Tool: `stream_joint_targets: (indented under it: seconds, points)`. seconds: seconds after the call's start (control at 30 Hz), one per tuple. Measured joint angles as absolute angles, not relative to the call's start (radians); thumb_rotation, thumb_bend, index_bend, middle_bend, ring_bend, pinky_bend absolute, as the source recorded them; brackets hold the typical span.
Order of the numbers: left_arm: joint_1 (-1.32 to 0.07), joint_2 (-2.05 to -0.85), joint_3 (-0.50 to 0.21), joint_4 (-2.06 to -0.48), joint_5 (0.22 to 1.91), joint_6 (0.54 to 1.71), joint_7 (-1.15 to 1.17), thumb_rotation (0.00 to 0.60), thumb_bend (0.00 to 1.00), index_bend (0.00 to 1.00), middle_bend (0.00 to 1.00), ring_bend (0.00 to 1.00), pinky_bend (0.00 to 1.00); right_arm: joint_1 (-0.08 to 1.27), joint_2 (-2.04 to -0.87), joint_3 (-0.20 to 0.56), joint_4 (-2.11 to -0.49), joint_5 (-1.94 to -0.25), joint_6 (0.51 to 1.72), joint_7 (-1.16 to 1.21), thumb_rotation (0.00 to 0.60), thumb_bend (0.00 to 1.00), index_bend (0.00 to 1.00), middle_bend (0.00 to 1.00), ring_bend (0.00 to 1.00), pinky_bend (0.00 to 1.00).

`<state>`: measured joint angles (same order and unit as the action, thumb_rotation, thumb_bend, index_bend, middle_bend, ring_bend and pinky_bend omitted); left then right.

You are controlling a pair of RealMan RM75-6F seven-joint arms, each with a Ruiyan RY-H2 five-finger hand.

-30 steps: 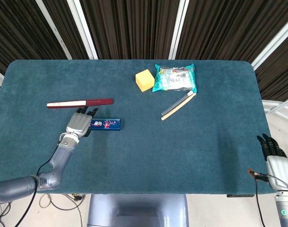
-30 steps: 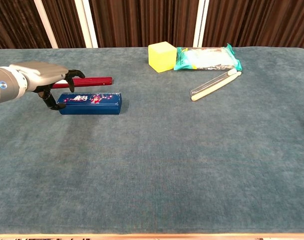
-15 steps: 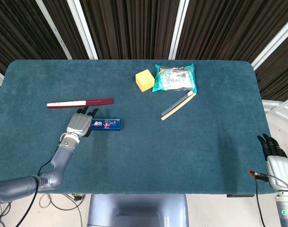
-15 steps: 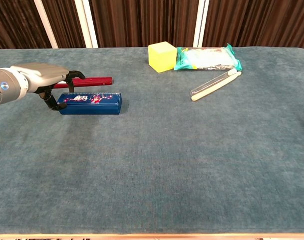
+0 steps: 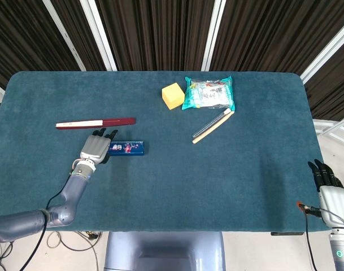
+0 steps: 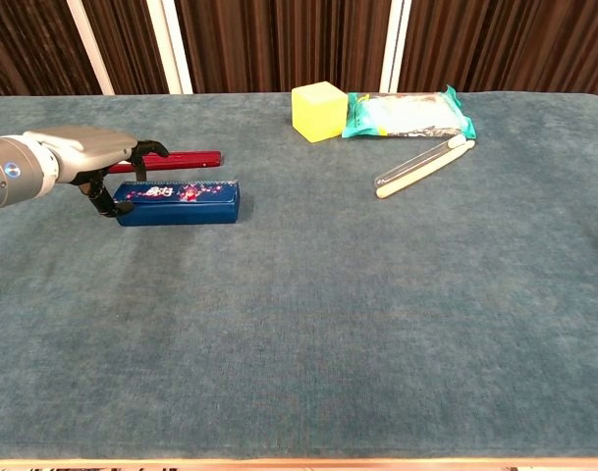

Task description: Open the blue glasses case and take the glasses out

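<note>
The blue glasses case [image 5: 126,148] lies closed on the teal table, left of centre; the chest view shows its flowered lid [image 6: 178,202]. My left hand [image 5: 94,148] sits at the case's left end, fingers apart and curved down. In the chest view the left hand [image 6: 82,157] has one dark fingertip at the case's front left corner and others arched over the back of that end. It holds nothing. My right hand [image 5: 328,183] hangs off the table's right edge, low, fingers extended and empty. The glasses are hidden.
A long red and white case [image 5: 95,122] lies just behind the left hand. A yellow block [image 5: 173,95], a green snack packet [image 5: 209,94] and a pair of pale sticks [image 5: 213,126] lie at the back centre. The table [image 5: 228,186] is edged close on the right.
My left hand has moved slightly to the right at the case's end. The case and my right hand have not moved.
</note>
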<state>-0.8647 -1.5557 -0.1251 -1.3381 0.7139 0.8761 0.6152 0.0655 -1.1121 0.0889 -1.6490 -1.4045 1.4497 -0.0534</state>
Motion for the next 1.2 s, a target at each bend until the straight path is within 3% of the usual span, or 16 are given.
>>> stream_joint_targets:
  seconds: [0.47, 0.8, 1.2]
  points:
    - [-0.869, -1.563, -0.123, -1.319, 0.715, 0.873, 0.605, 0.600, 0.50, 0.08, 0.33, 0.06, 0.15, 0.065, -1.111, 0.090, -1.650, -1.402, 1.450, -0.053, 0.600, 0.20, 0.00, 0.00, 0.00, 0.23]
    - [-0.880, -1.587, -0.130, -1.274, 0.704, 0.850, 0.593, 0.600, 0.61, 0.08, 0.35, 0.07, 0.15, 0.064, -1.111, 0.092, -1.649, -1.398, 1.450, -0.053, 0.600, 0.20, 0.00, 0.00, 0.00, 0.23]
    - [-0.885, -1.596, -0.131, -1.244, 0.709, 0.852, 0.593, 0.600, 0.51, 0.07, 0.30, 0.07, 0.15, 0.062, -1.110, 0.092, -1.652, -1.395, 1.450, -0.054, 0.600, 0.20, 0.00, 0.00, 0.00, 0.23]
